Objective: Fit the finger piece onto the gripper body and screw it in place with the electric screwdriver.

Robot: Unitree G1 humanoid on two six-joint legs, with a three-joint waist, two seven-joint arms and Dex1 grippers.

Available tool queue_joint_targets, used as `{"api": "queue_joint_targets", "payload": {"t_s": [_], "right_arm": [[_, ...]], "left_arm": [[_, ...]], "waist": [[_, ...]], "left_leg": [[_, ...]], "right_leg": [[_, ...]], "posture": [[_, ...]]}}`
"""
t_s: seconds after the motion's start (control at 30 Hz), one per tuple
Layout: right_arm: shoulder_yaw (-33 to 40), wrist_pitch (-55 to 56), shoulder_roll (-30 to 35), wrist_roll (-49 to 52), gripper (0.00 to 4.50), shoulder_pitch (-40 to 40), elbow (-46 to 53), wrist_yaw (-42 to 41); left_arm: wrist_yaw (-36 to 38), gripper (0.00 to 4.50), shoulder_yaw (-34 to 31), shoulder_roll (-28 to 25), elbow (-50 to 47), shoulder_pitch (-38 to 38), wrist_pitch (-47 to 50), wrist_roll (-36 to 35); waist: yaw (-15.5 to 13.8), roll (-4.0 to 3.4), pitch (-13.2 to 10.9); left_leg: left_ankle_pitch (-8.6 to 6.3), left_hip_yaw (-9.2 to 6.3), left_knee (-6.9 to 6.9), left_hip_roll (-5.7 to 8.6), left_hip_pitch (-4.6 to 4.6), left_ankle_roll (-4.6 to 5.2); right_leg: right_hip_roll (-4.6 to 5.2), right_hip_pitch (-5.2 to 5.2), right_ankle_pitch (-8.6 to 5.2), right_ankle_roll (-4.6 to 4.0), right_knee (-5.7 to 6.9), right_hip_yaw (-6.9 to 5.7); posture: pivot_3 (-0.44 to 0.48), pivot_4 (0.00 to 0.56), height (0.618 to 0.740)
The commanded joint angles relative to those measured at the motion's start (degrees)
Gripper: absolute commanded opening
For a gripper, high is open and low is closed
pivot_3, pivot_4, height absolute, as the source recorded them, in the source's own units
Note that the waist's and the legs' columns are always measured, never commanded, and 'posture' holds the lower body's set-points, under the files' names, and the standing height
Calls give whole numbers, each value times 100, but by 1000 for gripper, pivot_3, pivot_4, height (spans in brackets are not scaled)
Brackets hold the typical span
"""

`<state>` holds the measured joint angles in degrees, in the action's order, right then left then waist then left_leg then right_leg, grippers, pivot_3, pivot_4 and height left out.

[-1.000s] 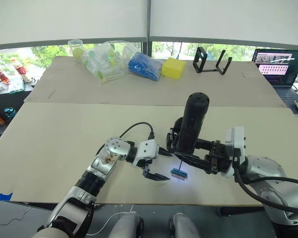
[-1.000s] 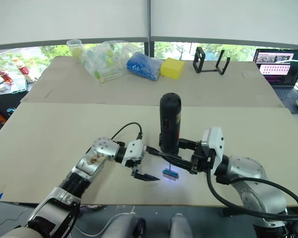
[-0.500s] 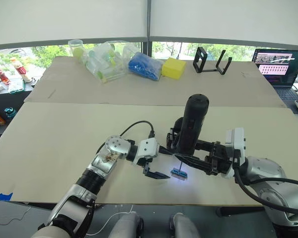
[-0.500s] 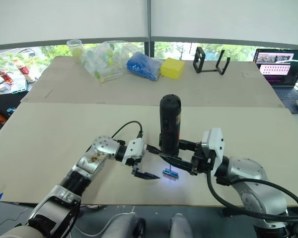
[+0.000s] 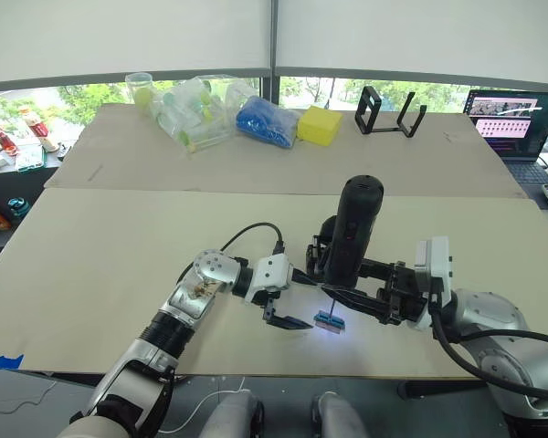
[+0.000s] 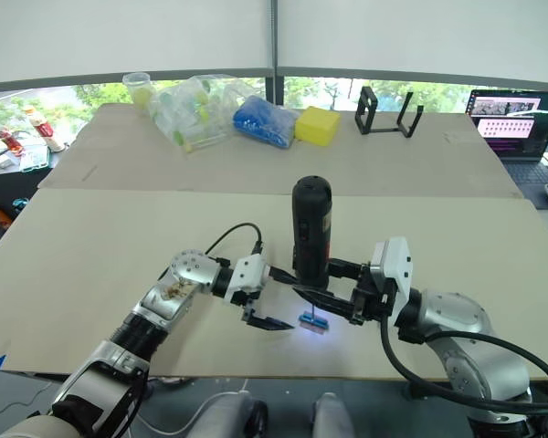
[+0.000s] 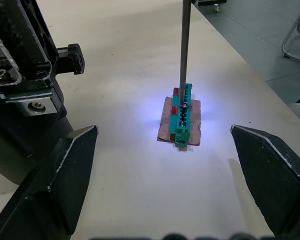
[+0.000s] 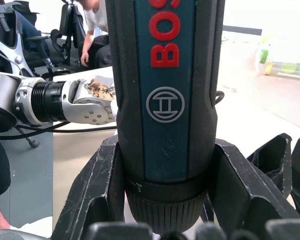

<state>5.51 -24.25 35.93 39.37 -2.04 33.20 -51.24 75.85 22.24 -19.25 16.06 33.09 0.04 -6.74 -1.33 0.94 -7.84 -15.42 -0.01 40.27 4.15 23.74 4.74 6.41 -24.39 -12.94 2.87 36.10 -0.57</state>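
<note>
Nearest to us, on the pale matte surface (image 5: 91, 265), lies a small green-and-black block (image 7: 182, 117) on a thin brown card, lit by a bluish glow. The thin metal bit of the electric screwdriver (image 5: 352, 233) stands straight on top of this block. The screwdriver is a thick, smooth black cylinder, held upright, with red letters and a round emblem on a dark blue panel.

Our right tool (image 5: 347, 290) holds the screwdriver: its two black fingers (image 8: 97, 192) press on the lower body from both sides. Our left tool (image 5: 292, 301) is spread wide and holds nothing; its pointed black fingers (image 7: 65, 170) stand just short of the block without touching it. Just behind the screwdriver we see a dark mechanical shape, but we cannot tell what it is.

Farther away, on the second surface, there is a clear plastic container (image 5: 196, 109) with green and white things inside, and a clear cup (image 5: 140, 88) beside it. Next come a blue crumpled bag (image 5: 265, 120), a yellow sponge-like block (image 5: 319, 125) and a black wire-frame stand (image 5: 388, 111). A laptop (image 5: 513, 119) stands open at the far right.
</note>
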Motion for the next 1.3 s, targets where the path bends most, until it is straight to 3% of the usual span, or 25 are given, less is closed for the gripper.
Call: {"api": "queue_joint_targets", "payload": {"t_s": [0.03,1.3], "right_arm": [[214,218,32,162,1914,-92,307,-58],[129,473,-38,-153,1914,99,274,-193]], "left_arm": [[17,4500,-6,37,-76,65,-82,-50],[-4,4500,-87,-6,-187,22,80,-151]], "waist": [[0,0,0],[-6,0,0]], "left_leg": [[0,0,0,0,0,0],[0,0,0,0,-1,0]], "right_leg": [[0,0,0,0,0,0],[0,2,0,0,0,-1]], "posture": [[0,150,740],[0,150,740]]}}
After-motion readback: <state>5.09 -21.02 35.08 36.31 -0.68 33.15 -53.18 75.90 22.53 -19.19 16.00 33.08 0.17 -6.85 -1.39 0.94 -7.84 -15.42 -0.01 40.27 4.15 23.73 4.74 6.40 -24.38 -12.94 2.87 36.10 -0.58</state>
